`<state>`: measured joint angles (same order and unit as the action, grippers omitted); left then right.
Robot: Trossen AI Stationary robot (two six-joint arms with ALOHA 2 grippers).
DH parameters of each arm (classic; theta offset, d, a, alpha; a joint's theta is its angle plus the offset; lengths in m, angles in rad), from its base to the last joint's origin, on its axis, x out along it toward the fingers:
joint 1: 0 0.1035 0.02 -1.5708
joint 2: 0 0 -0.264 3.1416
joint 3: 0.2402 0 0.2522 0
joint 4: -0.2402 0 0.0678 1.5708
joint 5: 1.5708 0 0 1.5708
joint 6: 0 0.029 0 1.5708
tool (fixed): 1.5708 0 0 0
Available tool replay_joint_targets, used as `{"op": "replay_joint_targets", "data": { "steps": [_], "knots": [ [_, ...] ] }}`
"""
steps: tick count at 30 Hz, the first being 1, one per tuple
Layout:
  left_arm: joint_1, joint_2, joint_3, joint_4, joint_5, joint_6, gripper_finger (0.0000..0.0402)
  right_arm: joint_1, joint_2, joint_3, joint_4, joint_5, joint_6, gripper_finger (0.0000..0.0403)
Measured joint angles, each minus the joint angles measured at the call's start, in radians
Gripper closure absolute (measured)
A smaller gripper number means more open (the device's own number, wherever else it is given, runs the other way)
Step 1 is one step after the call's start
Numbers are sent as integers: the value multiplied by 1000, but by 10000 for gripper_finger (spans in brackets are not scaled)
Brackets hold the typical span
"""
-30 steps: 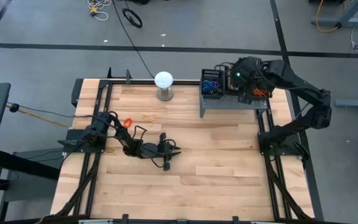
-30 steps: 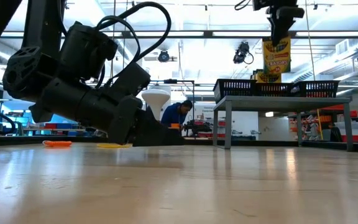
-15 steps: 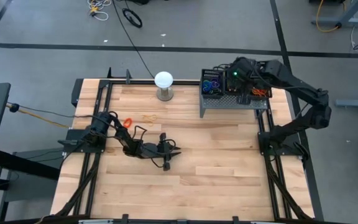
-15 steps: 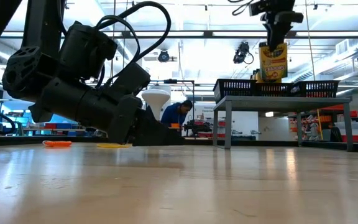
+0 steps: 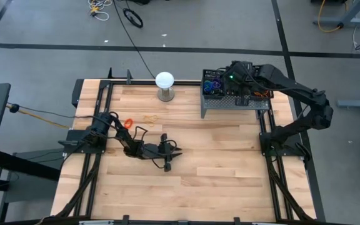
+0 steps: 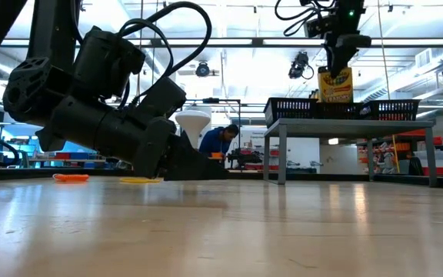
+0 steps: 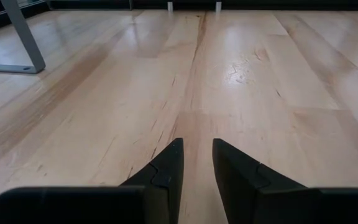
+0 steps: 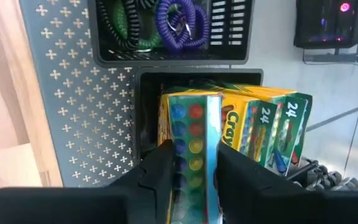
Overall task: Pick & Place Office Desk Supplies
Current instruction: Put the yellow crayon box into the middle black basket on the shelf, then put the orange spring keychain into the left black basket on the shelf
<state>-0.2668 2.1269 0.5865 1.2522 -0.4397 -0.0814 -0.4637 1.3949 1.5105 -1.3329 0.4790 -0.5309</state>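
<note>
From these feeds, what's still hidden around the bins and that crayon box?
- Right hand: its fingers flank the crayon box; whether they still pinch it is unclear.
- Middle bin: floor hidden by the boxes in it, right wrist view.
- Third bin: contents unreadable through the mesh, low view.
- High view: right arm covers the bins.

We are in a robotics lab or workshop: a wooden table [image 5: 186, 156] in a black metal frame stands on a grey concrete floor [image 5: 186, 25] strewn with cables [image 5: 133, 17], under ceiling beams with lights [image 6: 229, 42], and a person [image 6: 220, 141] works beyond.
</note>
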Motion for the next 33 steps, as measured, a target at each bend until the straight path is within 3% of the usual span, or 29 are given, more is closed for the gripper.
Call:
{"op": "replay_joint_targets", "data": {
  "steps": [7, 15, 20, 24, 26, 33],
  "knots": [
    [0, 0, 0, 0, 23, 0, 308, 0, -1, 0, 4, 46, 26, 237],
    [0, 0, 0, 0, 23, 0, 308, 0, -1, 0, 17, 240, 28, 214],
    [0, 0, 7, 2, -8, -16, 308, 22, -8, 0, 7, 265, 124, 256],
    [-2, 0, 41, -21, 3, -50, 308, 85, -83, -33, 100, 128, 202, 350],
    [-9, -4, 50, -30, 1, -42, 308, 130, -154, -115, 224, 43, 197, 388],
    [-16, -187, 18, -180, -57, -37, 326, 336, -410, -534, 734, -8, 223, 396]
  ]
}}
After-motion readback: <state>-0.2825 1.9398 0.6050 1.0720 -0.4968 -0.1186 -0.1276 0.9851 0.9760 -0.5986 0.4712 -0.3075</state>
